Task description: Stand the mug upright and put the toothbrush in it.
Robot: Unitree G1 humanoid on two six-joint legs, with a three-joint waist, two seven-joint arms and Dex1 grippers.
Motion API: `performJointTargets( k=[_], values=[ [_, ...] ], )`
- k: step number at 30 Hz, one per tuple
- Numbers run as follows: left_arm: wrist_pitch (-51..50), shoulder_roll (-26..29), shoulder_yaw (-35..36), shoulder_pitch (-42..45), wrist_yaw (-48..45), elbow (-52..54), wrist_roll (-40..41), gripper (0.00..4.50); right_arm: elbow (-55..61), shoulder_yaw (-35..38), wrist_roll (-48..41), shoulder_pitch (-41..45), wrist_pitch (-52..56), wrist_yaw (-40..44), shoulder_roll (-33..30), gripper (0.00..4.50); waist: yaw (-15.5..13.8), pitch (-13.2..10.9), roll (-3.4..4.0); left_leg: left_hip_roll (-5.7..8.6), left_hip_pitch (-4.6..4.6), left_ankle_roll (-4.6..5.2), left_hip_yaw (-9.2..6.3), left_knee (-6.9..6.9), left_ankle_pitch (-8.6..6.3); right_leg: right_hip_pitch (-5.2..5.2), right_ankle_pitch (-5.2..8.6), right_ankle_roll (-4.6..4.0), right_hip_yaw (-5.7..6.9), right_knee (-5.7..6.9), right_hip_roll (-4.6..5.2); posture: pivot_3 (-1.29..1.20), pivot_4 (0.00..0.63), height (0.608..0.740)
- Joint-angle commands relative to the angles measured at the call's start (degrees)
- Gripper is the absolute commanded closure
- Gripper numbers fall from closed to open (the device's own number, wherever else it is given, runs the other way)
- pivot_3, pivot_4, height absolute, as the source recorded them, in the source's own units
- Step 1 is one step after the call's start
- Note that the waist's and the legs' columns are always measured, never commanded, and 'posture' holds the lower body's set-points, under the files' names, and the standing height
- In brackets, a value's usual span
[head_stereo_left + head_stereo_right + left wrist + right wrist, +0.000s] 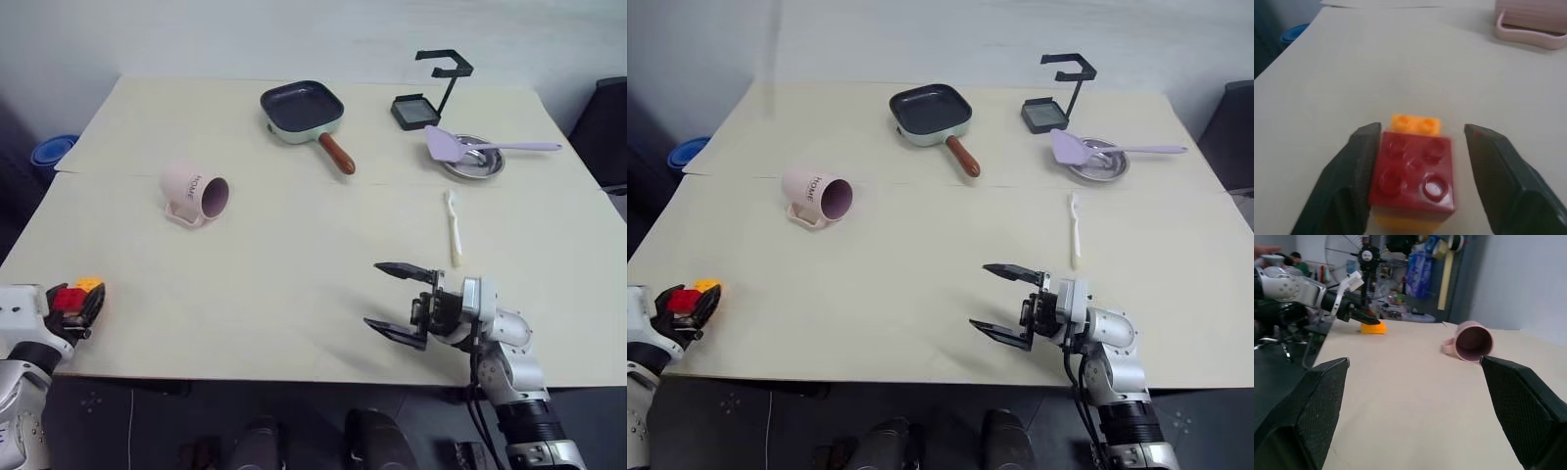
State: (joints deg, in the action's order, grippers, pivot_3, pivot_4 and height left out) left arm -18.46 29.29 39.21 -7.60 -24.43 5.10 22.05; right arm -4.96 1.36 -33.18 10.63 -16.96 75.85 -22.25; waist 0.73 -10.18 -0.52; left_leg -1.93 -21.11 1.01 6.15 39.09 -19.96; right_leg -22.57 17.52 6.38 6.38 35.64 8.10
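Your pale pink ceramic mug [196, 194] lies on its side — the slim cream toothbrush [453, 227] lies flat, well apart. Right gripper [397, 305] spread wide, empty; left gripper [1420, 181] parted around a red-and-orange toy brick stack [1413, 172].

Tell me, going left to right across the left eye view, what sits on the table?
Red and orange blocks at the left gripper → mug on its side → frying pan → toothbrush.

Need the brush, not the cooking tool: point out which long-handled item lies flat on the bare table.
The toothbrush, slim and cream, lies alone on the tabletop. The lilac spatula rests across the metal dish; the pan is broad.
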Motion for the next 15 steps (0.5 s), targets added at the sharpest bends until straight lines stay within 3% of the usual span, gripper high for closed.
performJointTargets(
  k=[1, 3, 9, 15],
  values=[
    [1.6, 3.4, 2.9, -2.9, -4.4, 3.9, 2.4, 0.36, 2.1, 2.2, -0.6, -0.7, 1.0, -2.4, -0.6, 0.0, 0.6, 0.0, -0.01, -0.03, -0.01, -0.01, 0.01, 0.0, -0.01, -0.01, 0.0, 0.0, 0.02, 0.0, -0.02, 0.0, 0.15, 0.74],
    [1.2, 6.8, 5.4, -6.7, -10.2, 5.6, 4.6, 0.04, 2.9, 3.1, -0.7, -1.7, 1.8, -3.2, -1.4, 0.0, 0.9, 0.0, -0.02, -0.06, -0.02, -0.02, 0.01, 0.0, -0.01, -0.01, 0.0, 0.0, 0.02, -0.01, -0.03, 0.0, 0.15, 0.74],
    [13.9, 20.3, 10.3, -11.4, -22.6, -4.9, -0.7, 0.04, 4.0, 7.4, -1.2, -6.3, 2.4, -2.8, -6.4, 0.0, 0.6, -0.1, 0.11, -0.07, 0.01, -0.03, 0.11, -0.01, -0.07, -0.06, 0.06, -0.1, -0.01, -0.1, -0.03, 0.0, 0.15, 0.74],
    [16.2, 23.6, 2.1, -9.6, -35.2, 1.3, 4.1, 0.04, 3.6, 9.4, -1.5, -8.1, 1.6, -1.6, -8.3, 0.0, 0.6, -0.1, 0.21, 0.04, 0.01, -0.01, 0.06, -0.02, -0.12, -0.07, 0.07, -0.12, -0.09, -0.12, 0.27, 0.0, 0.15, 0.74]
  ],
)
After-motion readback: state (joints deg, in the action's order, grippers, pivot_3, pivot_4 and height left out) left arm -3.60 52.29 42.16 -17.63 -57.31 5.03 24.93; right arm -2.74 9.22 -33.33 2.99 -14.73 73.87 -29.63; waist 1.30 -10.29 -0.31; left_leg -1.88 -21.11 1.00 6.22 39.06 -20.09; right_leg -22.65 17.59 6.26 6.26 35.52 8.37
